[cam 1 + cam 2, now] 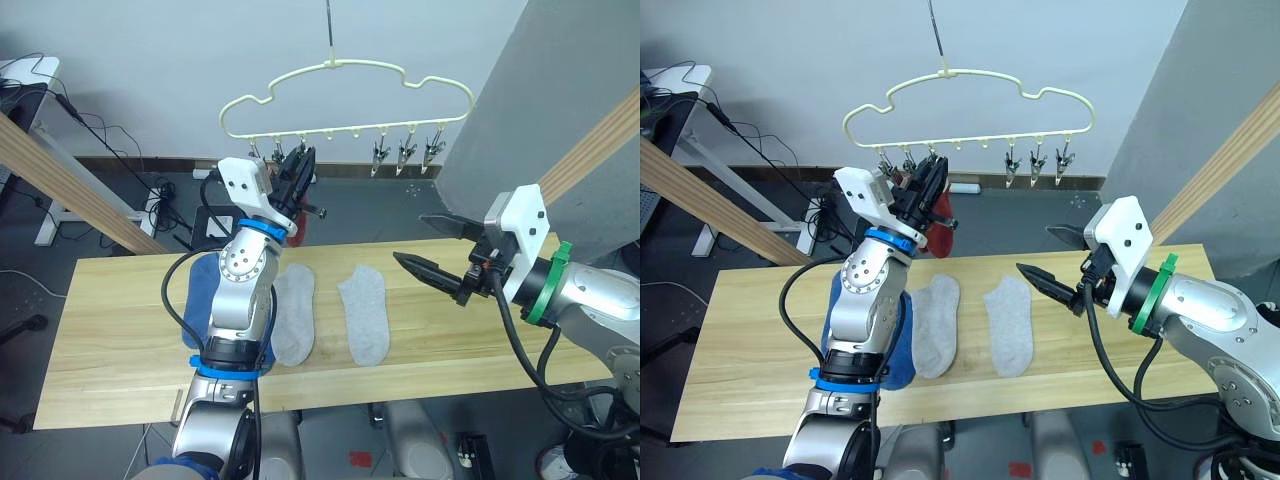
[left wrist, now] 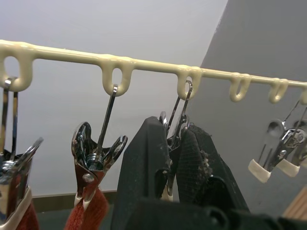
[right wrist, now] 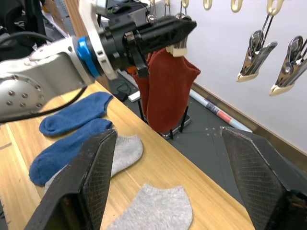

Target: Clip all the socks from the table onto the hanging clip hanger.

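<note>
The pale yellow clip hanger (image 1: 340, 70) hangs above the far edge of the table (image 1: 120, 340). My left gripper (image 1: 300, 160) is raised to the hanger's row of clips and is shut on the third clip (image 2: 173, 139) from the left. Two rust red socks (image 3: 165, 91) hang from the two clips beside it. Three clips (image 1: 405, 155) at the right end hang empty. Two light grey socks (image 1: 293, 312) (image 1: 365, 315) lie flat mid-table. Two blue socks (image 3: 72, 112) lie to their left, partly hidden behind my left arm. My right gripper (image 1: 410, 238) hovers open over the table's right part, holding nothing.
Thick wooden poles slant up at the left (image 1: 70, 180) and the right (image 1: 590, 150) of the table. A grey panel (image 1: 560, 80) stands behind at the right. Cables and a black stand (image 3: 175, 129) sit on the floor beyond the table's far edge.
</note>
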`<state>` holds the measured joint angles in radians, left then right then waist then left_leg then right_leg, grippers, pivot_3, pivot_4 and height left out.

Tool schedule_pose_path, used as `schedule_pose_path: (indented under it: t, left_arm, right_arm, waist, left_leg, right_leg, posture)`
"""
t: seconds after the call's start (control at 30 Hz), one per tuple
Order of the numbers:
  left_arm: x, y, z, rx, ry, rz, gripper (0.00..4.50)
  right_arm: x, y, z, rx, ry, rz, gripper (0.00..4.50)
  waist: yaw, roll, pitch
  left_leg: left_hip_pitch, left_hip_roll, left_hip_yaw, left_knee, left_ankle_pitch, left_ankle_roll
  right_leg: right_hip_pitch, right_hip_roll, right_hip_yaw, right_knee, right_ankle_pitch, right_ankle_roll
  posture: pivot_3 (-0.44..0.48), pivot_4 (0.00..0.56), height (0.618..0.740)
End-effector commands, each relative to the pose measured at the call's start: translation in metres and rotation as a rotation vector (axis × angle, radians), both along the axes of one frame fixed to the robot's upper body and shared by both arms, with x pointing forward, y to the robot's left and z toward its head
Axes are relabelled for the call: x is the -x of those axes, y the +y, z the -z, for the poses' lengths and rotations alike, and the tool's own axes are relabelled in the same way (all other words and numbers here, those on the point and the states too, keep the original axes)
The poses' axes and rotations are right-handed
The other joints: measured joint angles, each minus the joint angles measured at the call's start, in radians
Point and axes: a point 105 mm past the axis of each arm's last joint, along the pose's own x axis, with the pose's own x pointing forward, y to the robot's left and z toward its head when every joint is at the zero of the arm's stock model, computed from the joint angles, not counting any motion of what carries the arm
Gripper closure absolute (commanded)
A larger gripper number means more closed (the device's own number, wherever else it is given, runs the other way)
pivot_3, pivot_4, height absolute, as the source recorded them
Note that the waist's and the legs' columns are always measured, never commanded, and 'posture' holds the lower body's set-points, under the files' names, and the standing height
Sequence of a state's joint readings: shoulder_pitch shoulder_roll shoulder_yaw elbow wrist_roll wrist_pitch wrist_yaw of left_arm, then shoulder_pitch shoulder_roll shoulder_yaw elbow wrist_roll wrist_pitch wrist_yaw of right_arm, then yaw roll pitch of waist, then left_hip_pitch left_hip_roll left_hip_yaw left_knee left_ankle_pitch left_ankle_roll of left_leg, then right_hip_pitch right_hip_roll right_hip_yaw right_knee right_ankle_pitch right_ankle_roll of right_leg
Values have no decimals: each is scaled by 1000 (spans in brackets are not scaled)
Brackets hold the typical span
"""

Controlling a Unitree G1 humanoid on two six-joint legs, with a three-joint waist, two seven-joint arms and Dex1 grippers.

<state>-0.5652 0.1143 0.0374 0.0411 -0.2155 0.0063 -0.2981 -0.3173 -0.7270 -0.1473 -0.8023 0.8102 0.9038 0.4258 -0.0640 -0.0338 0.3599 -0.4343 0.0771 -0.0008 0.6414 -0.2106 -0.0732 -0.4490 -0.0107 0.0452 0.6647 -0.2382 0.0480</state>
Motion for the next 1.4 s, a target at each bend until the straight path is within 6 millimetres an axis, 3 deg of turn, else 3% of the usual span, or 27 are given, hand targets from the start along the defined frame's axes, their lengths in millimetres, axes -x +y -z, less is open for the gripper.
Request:
schedule_pose_path:
  t: [0.03,0.33,0.5,0.63,0.77,0.87,1.17,1.23,1.4]
  left_arm:
    - [7,-2,-12,-4,-43,20,4222]
    - [7,-2,-13,6,-49,19,4222]
    - [8,-2,-12,0,-16,48,4222]
    - [11,0,-17,-12,-12,83,4222]
    - [12,1,-22,-22,-15,105,4222]
    - [12,2,-25,-23,-19,117,4222]
    - [13,2,-28,-31,-18,136,4222]
    - [14,2,-30,-31,-16,141,4222]
    - [16,1,-33,-36,-1,175,4222]
  right_arm:
    - [6,5,-3,4,-40,-15,856]
    - [5,8,-4,-2,-45,-14,856]
    - [-14,-2,42,82,66,172,856]
    - [-23,12,74,56,102,277,63]
    - [-28,34,107,88,107,335,23]
    - [-32,43,119,85,87,375,0]
    - [-51,43,143,63,99,512,0]
    - [-56,41,153,87,116,551,0]
    - [-60,55,181,86,223,560,0]
  waist:
    - [0,0,0]
    - [0,0,0]
    - [1,0,0]
    - [-1,0,0]
    - [-4,0,0]
    - [-9,0,0]
    - [-9,0,-1]
    - [-9,0,-1]
    - [-10,0,-1]
  left_leg:
    - [0,0,0,0,0,0]
    - [0,0,0,1,0,0]
    - [0,0,-1,1,0,0]
    - [0,0,0,1,0,0]
    - [0,0,-1,2,0,0]
    - [0,1,-1,2,0,0]
    - [0,1,-1,2,0,0]
    - [0,1,-1,2,0,0]
    - [0,1,-1,1,0,0]
  right_leg:
    - [0,0,0,0,0,0]
    - [0,0,0,0,0,0]
    - [1,0,-1,0,0,0]
    - [1,0,0,0,0,1]
    - [0,0,0,1,0,1]
    - [0,0,0,1,0,1]
    - [0,0,0,0,0,1]
    - [0,0,0,0,0,1]
    - [0,1,0,1,0,1]
  posture:
    - [-178,348,740]
    - [-178,349,740]
    - [-175,352,740]
    - [-167,353,740]
    - [-161,353,740]
    - [-161,353,740]
    - [-156,355,740]
    - [-154,357,740]
    - [-152,360,740]
